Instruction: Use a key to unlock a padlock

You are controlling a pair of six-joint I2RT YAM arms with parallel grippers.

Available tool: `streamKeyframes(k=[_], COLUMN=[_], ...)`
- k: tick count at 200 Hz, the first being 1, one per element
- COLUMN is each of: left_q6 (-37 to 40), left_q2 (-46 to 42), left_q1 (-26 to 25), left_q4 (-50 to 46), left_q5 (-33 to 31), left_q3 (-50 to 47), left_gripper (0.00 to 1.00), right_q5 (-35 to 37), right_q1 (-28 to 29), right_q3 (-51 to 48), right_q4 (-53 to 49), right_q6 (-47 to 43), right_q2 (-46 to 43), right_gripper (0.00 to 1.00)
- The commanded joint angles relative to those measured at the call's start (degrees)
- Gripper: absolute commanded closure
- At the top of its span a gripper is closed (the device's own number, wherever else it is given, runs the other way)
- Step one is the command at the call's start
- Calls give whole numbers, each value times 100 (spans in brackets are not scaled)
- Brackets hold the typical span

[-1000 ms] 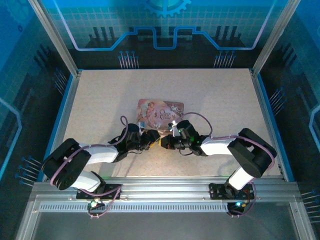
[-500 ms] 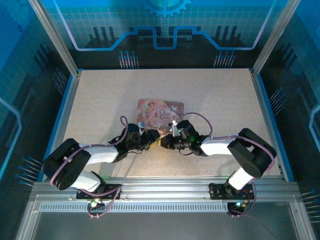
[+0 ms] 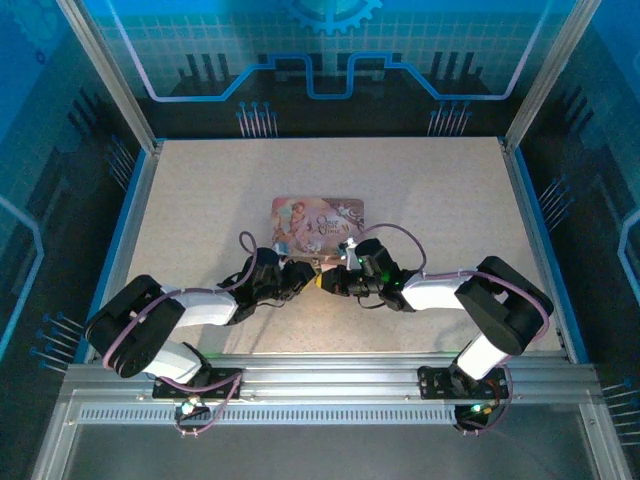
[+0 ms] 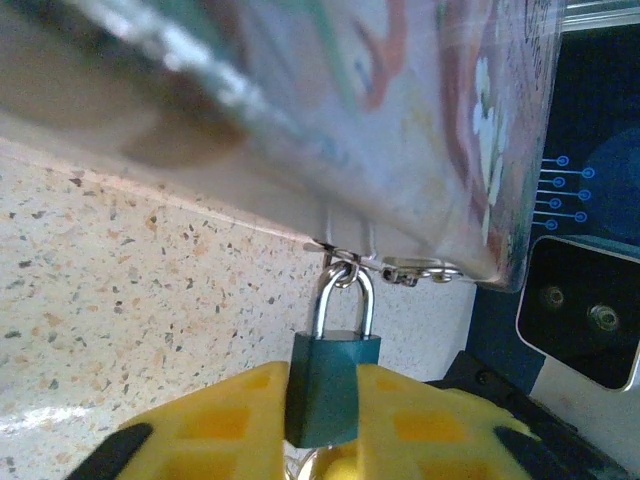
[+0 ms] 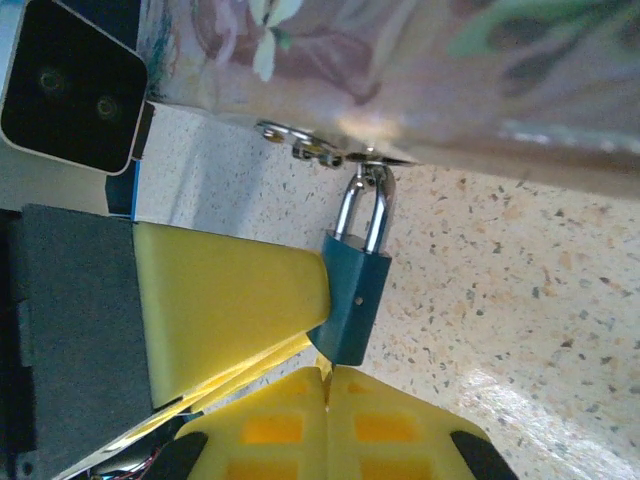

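We are looking at the padlock (image 4: 325,388) hanging from the metal clasp (image 4: 345,258) on the near edge of the pink box (image 3: 318,222), which is lying near the middle of the counter (image 3: 420,180). The silver shackle (image 4: 340,300) is passing through the clasp loop and is sitting closed in the teal-blue body.

The left pincer (image 4: 322,425) is clamping the padlock body. Its yellow fingers (image 4: 220,425) are pressing on both flat sides (the lower end of the body is sinking out of sight between them). In the right wrist view we are seeing the same padlock (image 5: 352,300) tilting slightly, with one left finger (image 5: 230,310) resting flat against its side.

The right pincer (image 5: 326,385) is sitting just below the bottom of the padlock with its two yellow pads pressed together, leaving a thin seam that is pointing up at the lock's base. We cannot tell whether anything thin is lying in that seam.

From above, the left pincer (image 3: 305,277) and the right pincer (image 3: 330,282) are meeting tip to tip at the box's near edge, both arms lying low over the counter.
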Motion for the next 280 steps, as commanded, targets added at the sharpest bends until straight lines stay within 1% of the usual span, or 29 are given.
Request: streamKeyframes(k=[1,9,16,29,73,94,120,137,141,170,190,210,227,241,250,258,280], left_q6=[-565,-563,-557,-558,-554,-542,-531,-531,-531,-534,-534,-551,-580,-592,-601,-608,-635], left_q2=[197,197,195,209,249,258,284,297,300,323,330,327,316,291,283,263,228], left_q1=[-42,-50,-57,-52,-77,-85,-103,-112,-110,-109,-112,-109,-113,-109,-112,-117,-120], left_q4=[-236,-229,-227,-220,-208,-210,-218,-218,-217,-219,-237,-228,-210,-213,-209,-214,-213], left_q5=[258,251,236,237,253,253,260,278,279,297,306,309,319,315,316,314,310], left_q3=[-169,-159,-160,-143,-48,-14,43,79,89,127,138,135,135,138,136,130,125], left_gripper=[85,86,88,92,93,93,93,93,92,92,92,91,91,91,91,91,91], right_q5=[-295,-288,-279,-269,-226,-96,199,402,444,848,1162,1685,2294,2571,2625,2638,2529], right_q1=[53,38,19,6,-57,-63,-60,-61,-58,5,94,224,298,317,331,355,469], right_q3=[-29,-57,-79,-128,-235,-254,-244,-202,-181,28,171,243,137,-51,-202,-344,-630], right_q4=[289,289,289,289,210,-148,-858,-1292,-1541,-2445,-2889,-3192,-3141,-2903,-2689,-2501,-2207], right_q6=[27,35,45,44,-61,-355,-912,-1374,-1491,-2594,-3401,-4265,-4804,-5282,-5655,-5956,-6960], right_q2=[4,-25,-46,-84,-243,-460,-883,-1177,-1251,-1832,-2237,-2724,-3132,-3468,-3668,-3831,-4161], right_gripper=[100,100,96,93,81,75,65,59,58,49,44,39,29,27,26,23,22])
